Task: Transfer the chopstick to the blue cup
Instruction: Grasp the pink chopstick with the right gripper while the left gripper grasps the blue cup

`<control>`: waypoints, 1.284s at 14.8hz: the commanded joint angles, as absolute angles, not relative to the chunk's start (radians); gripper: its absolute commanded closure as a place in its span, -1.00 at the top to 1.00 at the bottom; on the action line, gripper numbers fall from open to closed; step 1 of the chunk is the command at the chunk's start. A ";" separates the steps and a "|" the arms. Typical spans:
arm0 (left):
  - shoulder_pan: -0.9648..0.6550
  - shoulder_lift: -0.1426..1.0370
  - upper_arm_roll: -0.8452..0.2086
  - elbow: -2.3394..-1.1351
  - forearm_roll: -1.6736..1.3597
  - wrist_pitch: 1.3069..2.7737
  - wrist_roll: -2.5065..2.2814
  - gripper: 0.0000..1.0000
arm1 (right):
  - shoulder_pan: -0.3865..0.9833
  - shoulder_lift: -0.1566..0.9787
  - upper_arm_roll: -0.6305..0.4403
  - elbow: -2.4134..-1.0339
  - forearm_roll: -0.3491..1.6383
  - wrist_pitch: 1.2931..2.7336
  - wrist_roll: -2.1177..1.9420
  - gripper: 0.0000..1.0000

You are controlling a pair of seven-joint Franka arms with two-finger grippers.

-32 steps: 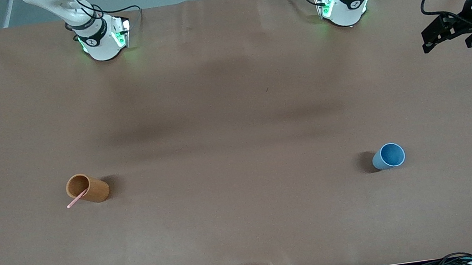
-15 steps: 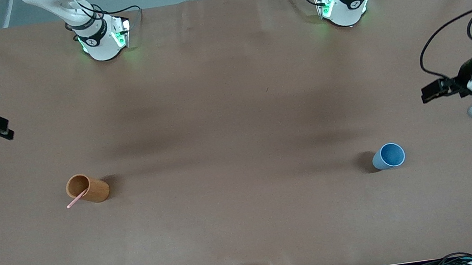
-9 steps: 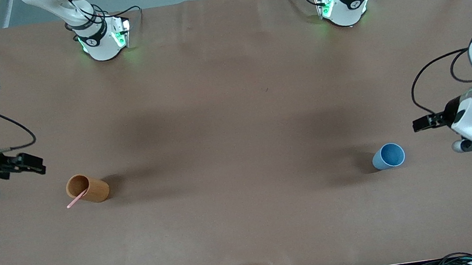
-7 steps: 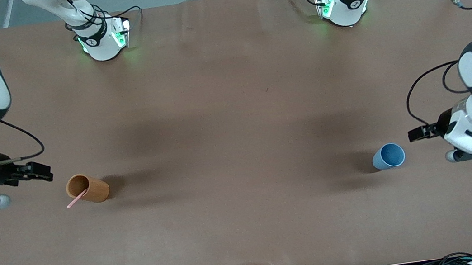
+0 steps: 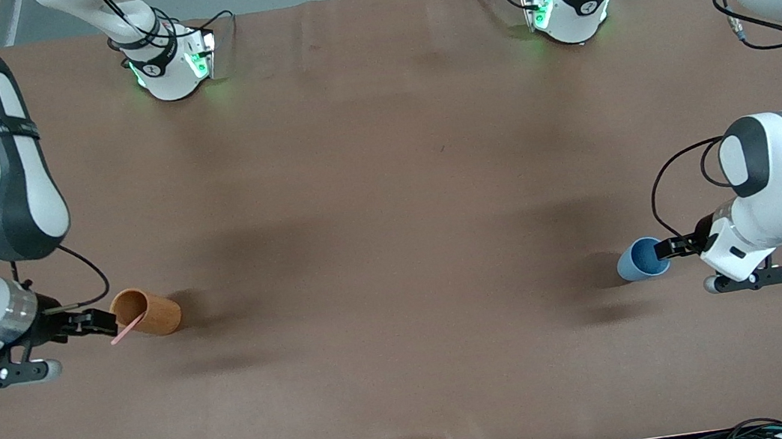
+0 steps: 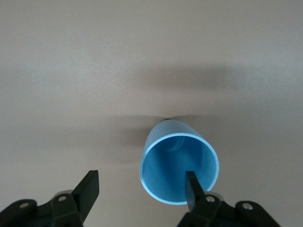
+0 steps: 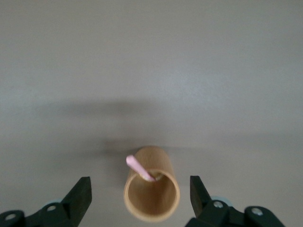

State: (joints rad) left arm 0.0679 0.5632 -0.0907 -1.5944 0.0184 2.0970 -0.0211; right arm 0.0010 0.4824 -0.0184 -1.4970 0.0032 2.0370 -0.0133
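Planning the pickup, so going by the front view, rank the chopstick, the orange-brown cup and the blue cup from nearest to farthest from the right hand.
1. chopstick, at the right hand.
2. orange-brown cup, holding it.
3. blue cup, at the left arm's end.

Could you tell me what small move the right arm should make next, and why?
Probably ease the open right pincer in around the chopstick, then close. The stick leans out of the orange cup, nothing grips it, and the blue cup is empty.

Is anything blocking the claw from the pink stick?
No. The right gripper hangs open above the orange-brown cup, and the chopstick sticks up from it between the fingers. Nothing lies on the table toward the blue cup either.
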 commanded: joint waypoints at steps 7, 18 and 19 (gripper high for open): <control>0.072 0.632 -0.094 -1.585 0.021 2.132 0.026 -0.41 | 0.005 0.517 -0.014 -1.489 0.018 2.091 -0.014 0.01; -0.030 0.486 -0.231 -1.554 0.023 1.982 -0.012 -0.99 | 0.009 0.517 -0.012 -1.531 0.020 2.097 -0.014 -0.45; -0.055 0.489 -0.251 -1.548 0.021 1.977 -0.017 -0.99 | 0.009 0.515 -0.012 -1.531 0.020 2.097 -0.012 -0.57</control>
State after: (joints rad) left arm -0.0225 0.4930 -0.2220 -1.5581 0.0185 2.0045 -0.0060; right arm 0.0120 0.5272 -0.0157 -1.5109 0.0050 2.0895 -0.0127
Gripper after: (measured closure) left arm 0.952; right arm 0.670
